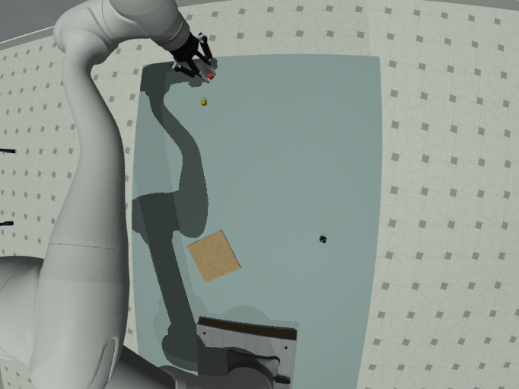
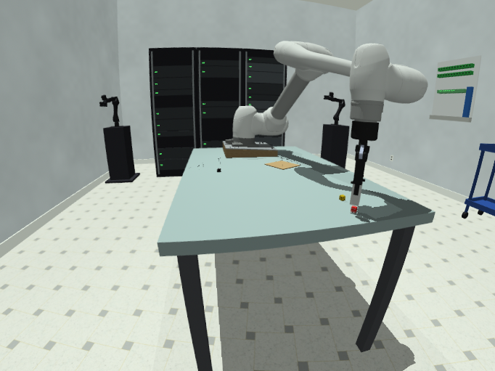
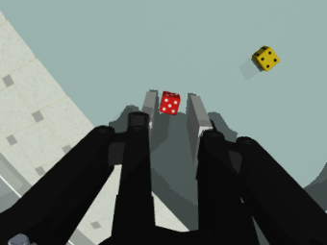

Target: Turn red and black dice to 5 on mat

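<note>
The red die (image 1: 210, 75) lies on the table near its far left corner in the top view, the front right corner in the exterior view (image 2: 353, 209). In the wrist view (image 3: 169, 103) it shows between my fingertips, lower down on the table. My gripper (image 2: 355, 199) points straight down just above it, fingers partly open with a gap wider than the die, holding nothing. The yellow die (image 1: 203, 101) (image 3: 265, 58) sits flat a short way off. The black die (image 1: 323, 238) (image 2: 218, 170) lies far away on the other side of the table. The tan mat (image 1: 213, 255) (image 2: 282, 164) lies near the robot base, with no die on it.
The table's edge and corner run close beside the red die (image 3: 72, 132). The robot's base plate (image 1: 246, 354) stands at the table's end beyond the mat. A blue cart (image 2: 483, 185) stands on the floor off to the side.
</note>
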Robot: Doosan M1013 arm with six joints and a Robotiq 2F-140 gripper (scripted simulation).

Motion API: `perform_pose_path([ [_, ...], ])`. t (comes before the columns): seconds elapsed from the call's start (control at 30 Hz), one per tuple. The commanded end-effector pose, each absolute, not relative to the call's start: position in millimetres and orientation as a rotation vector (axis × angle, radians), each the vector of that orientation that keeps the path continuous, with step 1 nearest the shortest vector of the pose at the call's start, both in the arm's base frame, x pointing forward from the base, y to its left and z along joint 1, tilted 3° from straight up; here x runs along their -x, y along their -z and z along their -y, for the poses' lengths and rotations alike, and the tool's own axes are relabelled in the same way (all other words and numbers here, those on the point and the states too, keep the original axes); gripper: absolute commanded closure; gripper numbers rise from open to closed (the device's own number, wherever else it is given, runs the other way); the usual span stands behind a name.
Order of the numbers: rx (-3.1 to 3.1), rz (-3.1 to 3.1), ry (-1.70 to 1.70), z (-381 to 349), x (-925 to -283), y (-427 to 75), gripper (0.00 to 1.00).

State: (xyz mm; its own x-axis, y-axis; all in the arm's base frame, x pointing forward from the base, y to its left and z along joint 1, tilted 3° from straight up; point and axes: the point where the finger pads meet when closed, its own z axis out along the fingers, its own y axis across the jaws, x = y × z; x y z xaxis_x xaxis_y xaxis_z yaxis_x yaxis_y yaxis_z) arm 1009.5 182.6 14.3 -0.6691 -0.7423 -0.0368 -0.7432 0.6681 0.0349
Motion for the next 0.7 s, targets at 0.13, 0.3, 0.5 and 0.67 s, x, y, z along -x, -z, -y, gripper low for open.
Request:
perform_pose_path([
  [0.13,1.270,-2.851,-0.073,-182.8,-1009.6,-11.2,0.73],
  [0.3,1.270,-2.851,-0.073,-182.9,-1009.7,-9.9,0.73],
  [0.5,1.270,-2.851,-0.073,-182.9,-1009.7,-9.7,0.73],
  [0.67,1.270,-2.851,-0.073,-182.9,-1009.7,-9.7,0.73],
])
